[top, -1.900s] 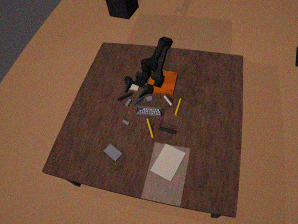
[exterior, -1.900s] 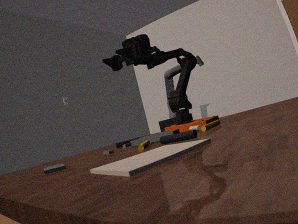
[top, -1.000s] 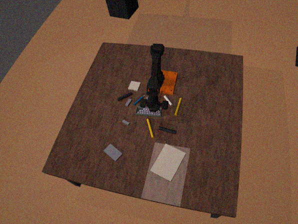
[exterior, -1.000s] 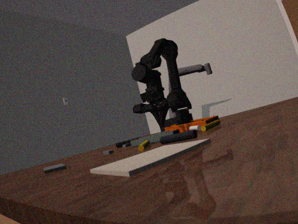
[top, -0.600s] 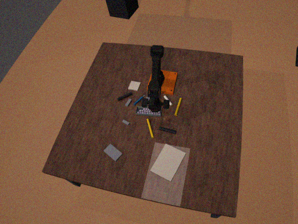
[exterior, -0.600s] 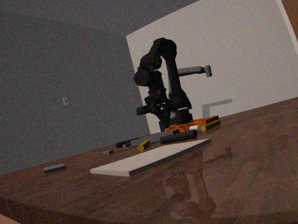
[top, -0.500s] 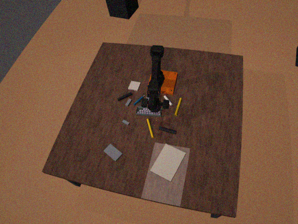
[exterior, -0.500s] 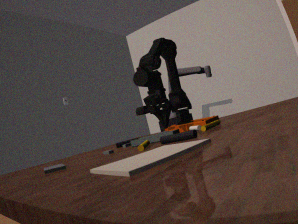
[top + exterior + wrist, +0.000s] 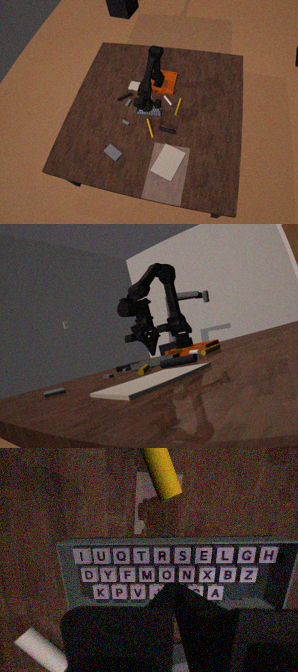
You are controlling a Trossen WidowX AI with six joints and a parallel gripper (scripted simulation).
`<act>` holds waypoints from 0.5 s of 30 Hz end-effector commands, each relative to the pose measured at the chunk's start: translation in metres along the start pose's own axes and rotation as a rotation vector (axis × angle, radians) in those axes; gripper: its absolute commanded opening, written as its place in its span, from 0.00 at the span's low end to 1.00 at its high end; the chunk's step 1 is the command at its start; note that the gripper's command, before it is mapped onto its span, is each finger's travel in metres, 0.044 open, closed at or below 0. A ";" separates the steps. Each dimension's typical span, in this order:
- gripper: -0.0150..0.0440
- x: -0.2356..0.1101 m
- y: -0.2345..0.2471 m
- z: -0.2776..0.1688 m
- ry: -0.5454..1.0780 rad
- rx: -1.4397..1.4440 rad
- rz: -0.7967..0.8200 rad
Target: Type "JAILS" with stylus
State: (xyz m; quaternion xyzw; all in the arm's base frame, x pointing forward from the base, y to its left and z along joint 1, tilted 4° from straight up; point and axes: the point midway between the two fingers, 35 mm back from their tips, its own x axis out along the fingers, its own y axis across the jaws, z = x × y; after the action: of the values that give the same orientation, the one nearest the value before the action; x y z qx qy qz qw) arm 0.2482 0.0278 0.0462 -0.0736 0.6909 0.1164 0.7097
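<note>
The small grey keyboard [image 9: 155,112] [image 9: 152,362] [image 9: 165,574] with white letter keys lies in the middle of the desk. My gripper [image 9: 145,109] [image 9: 153,352] [image 9: 172,588] hangs point-down just above the keyboard's near row of keys. Its fingers are shut tip to tip, and I see nothing between them. Several stick-shaped things lie around it: a yellow stick [image 9: 150,128] [image 9: 143,369] [image 9: 161,470] beyond the keyboard, a second yellow stick [image 9: 178,106], a white stick [image 9: 167,100] [image 9: 40,650] and two dark sticks [image 9: 125,96] [image 9: 167,130]. I cannot tell which is the stylus.
The arm stands on an orange base plate [image 9: 168,82] [image 9: 200,347]. A white block [image 9: 133,85], small grey blocks [image 9: 128,102] [image 9: 125,122], a grey pad [image 9: 112,152] and a white sheet [image 9: 168,161] [image 9: 150,381] also lie on the wooden desk [image 9: 212,112].
</note>
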 end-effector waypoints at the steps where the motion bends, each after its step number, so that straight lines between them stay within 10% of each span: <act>1: 0.25 -0.001 -0.002 0.001 0.000 -0.007 0.000; 15: 0.25 -0.001 -0.061 0.001 0.000 -0.007 -0.006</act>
State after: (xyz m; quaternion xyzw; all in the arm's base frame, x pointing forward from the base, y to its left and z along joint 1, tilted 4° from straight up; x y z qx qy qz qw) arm 0.2623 -0.0270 0.0432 -0.0738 0.6917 0.1137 0.7093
